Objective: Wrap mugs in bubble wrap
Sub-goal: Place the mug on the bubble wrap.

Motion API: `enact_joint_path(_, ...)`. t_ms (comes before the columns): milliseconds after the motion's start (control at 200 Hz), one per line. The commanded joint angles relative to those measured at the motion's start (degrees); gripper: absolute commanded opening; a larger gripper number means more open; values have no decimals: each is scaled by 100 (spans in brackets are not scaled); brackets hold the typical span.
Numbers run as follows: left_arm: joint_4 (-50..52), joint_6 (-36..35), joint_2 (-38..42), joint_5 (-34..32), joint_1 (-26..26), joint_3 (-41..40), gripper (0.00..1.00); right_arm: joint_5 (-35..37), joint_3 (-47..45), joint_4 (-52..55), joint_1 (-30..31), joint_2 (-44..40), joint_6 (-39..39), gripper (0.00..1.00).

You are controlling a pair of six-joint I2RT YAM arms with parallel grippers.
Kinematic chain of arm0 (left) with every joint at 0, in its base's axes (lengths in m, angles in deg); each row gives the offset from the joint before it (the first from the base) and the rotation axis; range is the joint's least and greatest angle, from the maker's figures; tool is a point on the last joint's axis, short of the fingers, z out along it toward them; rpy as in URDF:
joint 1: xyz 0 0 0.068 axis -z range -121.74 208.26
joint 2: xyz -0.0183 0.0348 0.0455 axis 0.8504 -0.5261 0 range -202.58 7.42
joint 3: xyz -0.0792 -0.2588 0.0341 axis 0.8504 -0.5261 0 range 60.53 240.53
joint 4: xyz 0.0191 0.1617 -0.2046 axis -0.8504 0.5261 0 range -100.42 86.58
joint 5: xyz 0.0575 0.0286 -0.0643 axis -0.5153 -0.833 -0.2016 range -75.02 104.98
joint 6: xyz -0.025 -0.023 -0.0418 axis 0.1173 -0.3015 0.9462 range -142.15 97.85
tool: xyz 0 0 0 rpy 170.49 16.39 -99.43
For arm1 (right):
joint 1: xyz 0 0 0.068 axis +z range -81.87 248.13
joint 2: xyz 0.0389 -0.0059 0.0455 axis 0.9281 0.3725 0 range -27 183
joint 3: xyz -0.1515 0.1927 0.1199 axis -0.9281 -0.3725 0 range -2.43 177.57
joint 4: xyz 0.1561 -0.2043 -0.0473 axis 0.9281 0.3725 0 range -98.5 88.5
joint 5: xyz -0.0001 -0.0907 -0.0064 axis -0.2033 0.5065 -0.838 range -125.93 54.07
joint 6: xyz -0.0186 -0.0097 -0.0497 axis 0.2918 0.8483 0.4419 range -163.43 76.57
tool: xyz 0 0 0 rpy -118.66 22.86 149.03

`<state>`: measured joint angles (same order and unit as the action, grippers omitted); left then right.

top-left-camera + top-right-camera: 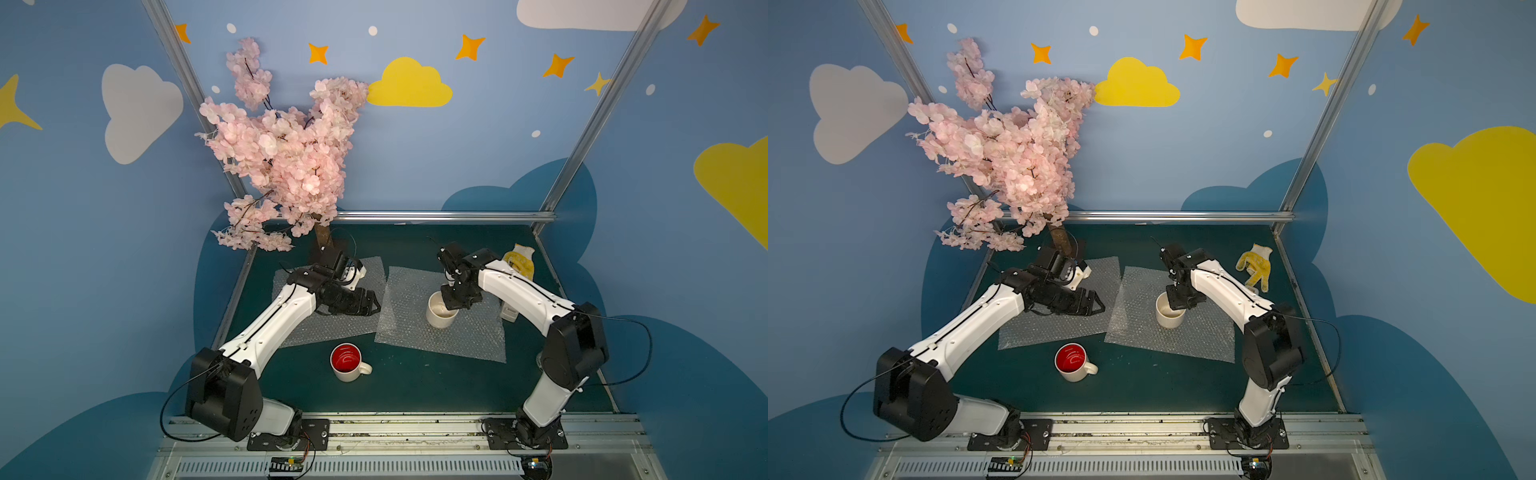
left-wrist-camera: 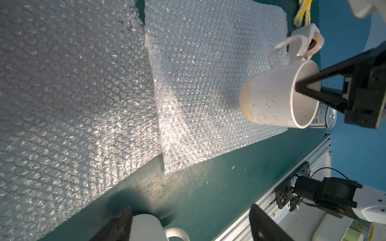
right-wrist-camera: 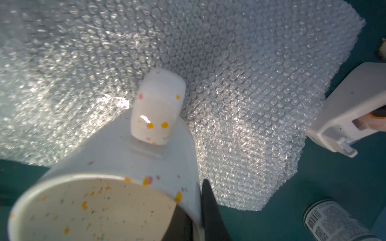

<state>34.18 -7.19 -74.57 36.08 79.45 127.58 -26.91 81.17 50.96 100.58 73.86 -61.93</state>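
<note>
Sitting nearest the camera, at the table's front edge: red mug, upright on bare green table, handle pointing toward the right arm. Lying flat behind it, two bubble wrap sheets, the right sheet overlapping the left sheet along their shared edge. Reaching over the left sheet, left gripper, fingers spread wide, holding nothing, aimed toward the middle of the table. Pinching the rim of the cream mug, right gripper, one finger inside, one outside, pressed together on the wall. Hanging tilted over the right sheet near its centre, cream mug, handle pointing away from the gripper. Waiting nearer the left arm, red mug, off both sheets.
</note>
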Motion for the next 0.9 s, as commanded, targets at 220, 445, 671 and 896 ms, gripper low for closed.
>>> enact_joint_path(220, 109, -83, 0, 92, 12, -190, 86, -466, 149, -630, -404, 347, 349, 0)
enact_joint_path(445, 102, -93, -19, 95, 15, -167, 86, -357, 130, -641, -401, 438, 441, 7)
enact_joint_path(671, 187, -139, -88, 69, 12, -80, 86, -418, 131, -616, -371, 443, 540, 25)
enact_joint_path(896, 270, -144, -93, 10, -31, -53, 86, -266, 216, -579, -315, 167, 596, 56)
